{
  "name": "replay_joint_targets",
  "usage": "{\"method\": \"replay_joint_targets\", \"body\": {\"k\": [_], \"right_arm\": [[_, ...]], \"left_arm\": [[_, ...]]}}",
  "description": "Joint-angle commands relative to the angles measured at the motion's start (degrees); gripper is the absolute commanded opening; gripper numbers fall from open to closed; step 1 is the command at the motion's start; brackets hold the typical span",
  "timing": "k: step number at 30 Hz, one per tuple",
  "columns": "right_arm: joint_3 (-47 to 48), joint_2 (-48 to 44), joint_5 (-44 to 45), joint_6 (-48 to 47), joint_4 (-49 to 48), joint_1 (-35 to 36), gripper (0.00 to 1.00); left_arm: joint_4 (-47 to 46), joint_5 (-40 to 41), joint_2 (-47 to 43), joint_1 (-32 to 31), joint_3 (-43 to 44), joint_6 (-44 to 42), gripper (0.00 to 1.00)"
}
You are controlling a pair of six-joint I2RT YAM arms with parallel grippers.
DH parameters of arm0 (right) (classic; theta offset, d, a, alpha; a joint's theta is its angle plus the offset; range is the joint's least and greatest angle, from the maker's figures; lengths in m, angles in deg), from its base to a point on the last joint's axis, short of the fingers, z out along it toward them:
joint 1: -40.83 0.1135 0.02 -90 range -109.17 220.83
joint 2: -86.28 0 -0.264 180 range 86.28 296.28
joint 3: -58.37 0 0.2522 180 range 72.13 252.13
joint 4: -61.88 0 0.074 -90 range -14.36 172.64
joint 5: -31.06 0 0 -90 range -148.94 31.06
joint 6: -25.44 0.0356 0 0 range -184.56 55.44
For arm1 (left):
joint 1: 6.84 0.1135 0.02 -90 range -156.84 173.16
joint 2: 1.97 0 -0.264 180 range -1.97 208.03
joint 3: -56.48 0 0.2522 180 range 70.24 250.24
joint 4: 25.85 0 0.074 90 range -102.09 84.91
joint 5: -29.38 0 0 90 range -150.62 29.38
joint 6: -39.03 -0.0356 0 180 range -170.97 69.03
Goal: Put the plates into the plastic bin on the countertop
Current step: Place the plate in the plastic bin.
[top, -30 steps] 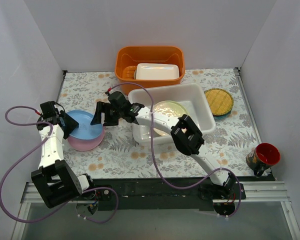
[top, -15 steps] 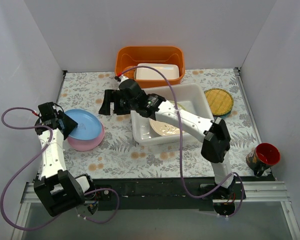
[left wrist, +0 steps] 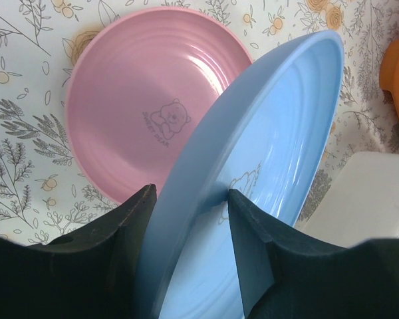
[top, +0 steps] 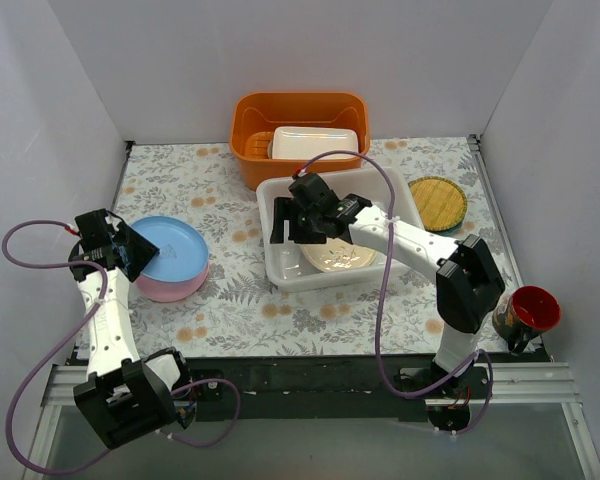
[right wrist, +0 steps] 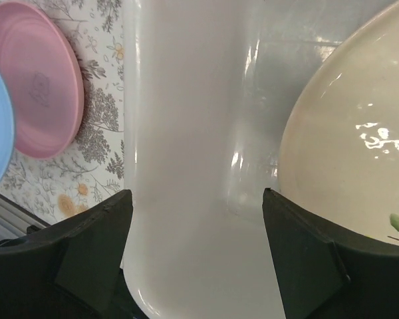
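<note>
Blue plate (left wrist: 272, 153) clamped, tilted, in left gripper (left wrist: 191, 194) jaws over pink plate (left wrist: 139, 113); right gripper (right wrist: 196, 199) jaws apart above plastic bin (right wrist: 179, 100).

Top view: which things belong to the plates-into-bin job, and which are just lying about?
Job: light blue plate, pink plate, cream plate, woven yellow plate, plastic bin.

Lying about: orange tub, white box inside it, red mug.
</note>
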Motion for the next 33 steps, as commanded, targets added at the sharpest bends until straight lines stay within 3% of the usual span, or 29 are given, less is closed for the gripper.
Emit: {"method": "replay_joint_targets", "body": {"k": [1, 12, 22, 27, 33], "right_arm": [[0.66, 2.25, -5.24, -0.81, -1.80, 1.08, 0.85], [5.31, 9.73, -11.15, 0.86, -6.20, 3.19, 0.83], [23.06, 20.62, -12.65, 1.30, -2.60, 6.53, 0.81], [23.34, 20.99, -12.65, 1.21, -2.25, 6.62, 0.82], [19.55, 14.85, -9.84, 0.51, -3.05, 6.44, 0.82]], "left_arm": [[-0.23, -2.72, -1.59, -0.26, -0.22, 1.10, 0.00], [-0.67, -2.90, -1.85, -0.26, -1.54, 0.66, 0.00], [0.39, -2.55, -2.29, -0.26, -0.13, 0.40, 0.00], [0.74, -2.37, -2.20, -0.17, 0.22, 0.13, 0.00], [1.26, -2.46, -2.47, -0.26, 0.92, 0.13, 0.00]]}}
